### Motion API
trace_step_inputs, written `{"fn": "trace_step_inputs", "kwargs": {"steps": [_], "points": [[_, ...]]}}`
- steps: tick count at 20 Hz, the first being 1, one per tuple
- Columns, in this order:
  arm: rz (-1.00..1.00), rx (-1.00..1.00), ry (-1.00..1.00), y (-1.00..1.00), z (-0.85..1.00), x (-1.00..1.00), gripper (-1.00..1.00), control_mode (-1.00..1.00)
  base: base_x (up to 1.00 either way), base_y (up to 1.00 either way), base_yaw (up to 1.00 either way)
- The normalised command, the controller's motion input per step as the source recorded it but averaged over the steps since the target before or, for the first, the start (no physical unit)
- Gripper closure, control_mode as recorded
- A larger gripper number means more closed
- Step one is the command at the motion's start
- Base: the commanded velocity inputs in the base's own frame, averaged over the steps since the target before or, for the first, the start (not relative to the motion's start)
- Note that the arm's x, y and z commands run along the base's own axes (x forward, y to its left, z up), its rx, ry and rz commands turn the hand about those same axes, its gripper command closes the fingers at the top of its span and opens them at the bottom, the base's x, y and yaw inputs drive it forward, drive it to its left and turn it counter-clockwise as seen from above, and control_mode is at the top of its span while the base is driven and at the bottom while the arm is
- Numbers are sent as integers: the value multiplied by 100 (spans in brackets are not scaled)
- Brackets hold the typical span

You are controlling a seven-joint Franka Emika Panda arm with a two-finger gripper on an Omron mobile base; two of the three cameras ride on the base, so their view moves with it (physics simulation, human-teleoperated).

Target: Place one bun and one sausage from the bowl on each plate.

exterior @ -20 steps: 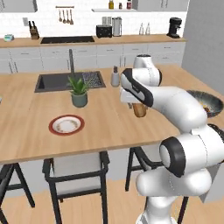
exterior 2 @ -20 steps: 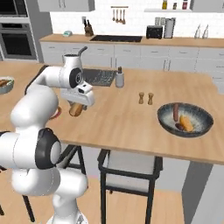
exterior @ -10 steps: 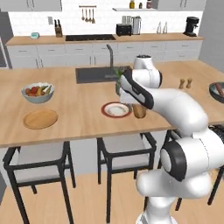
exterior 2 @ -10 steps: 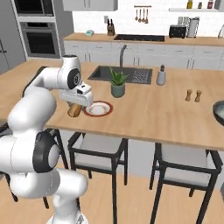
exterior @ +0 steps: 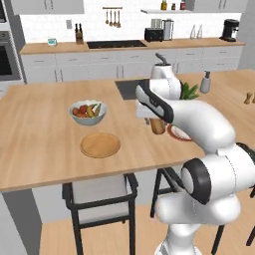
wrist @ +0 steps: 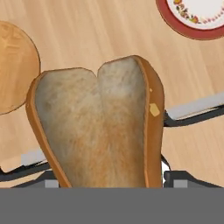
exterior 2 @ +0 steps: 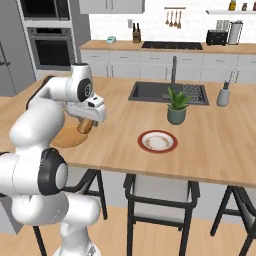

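End effector: the end effector (exterior 2: pixel 86 125) hangs above the wooden worktop (exterior: pixel 40 144), its jaws spread wide and clamped on a bun (wrist: pixel 98 124) (the split, pale inner face of the bread looks straight into the hand view).
Bun: the bun (exterior: pixel 158 126) sits brown-crusted below the white hand in the left base view; in the right base view it (exterior 2: pixel 85 125) hangs just over the right edge of the tan plate.
Tan plate: the plain tan plate (exterior: pixel 100 145) lies flat on the worktop, just in front of the pale bowl; its wood-coloured disc (wrist: pixel 13 70) shows at the left edge of the hand view, and in the right base view it (exterior 2: pixel 64 137) is partly behind the arm.
Red-rimmed plate: the white plate with the red-brown rim (exterior 2: pixel 157 142) lies on the worktop well apart from the tan one, near the front edge; part of it (wrist: pixel 197 19) shows at the top right of the hand view (a small flowered pattern runs inside the rim), and in the left base view it (exterior: pixel 177 133) peeks out beside the arm.
Pale bowl: a deeper bluish-white bowl (exterior: pixel 87 112) holds mixed fruit, just behind the tan plate.
Plant: a small potted plant (exterior 2: pixel 176 106) stands behind the red-rimmed plate, beside the sink (exterior 2: pixel 150 92).
Stools: dark-framed stools (exterior 2: pixel 160 197) stand tucked under the worktop's front edge.
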Motion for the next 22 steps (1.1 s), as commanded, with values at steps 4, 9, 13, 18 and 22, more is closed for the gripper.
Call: {"fn": "trace_step_inputs", "kwargs": {"steps": [4,9,13,18,22], "points": [[0,3,-4,75,-3,38,100,-100,0,25,0],[-1,2,6,99,-60,92,100,-100,0,0,0],[0,-6,16,88,-59,90,100,-100,0,0,0],[0,-13,15,17,-65,71,100,-100,0,0,0],[0,-3,9,1,-74,72,100,-100,0,0,0]]}}
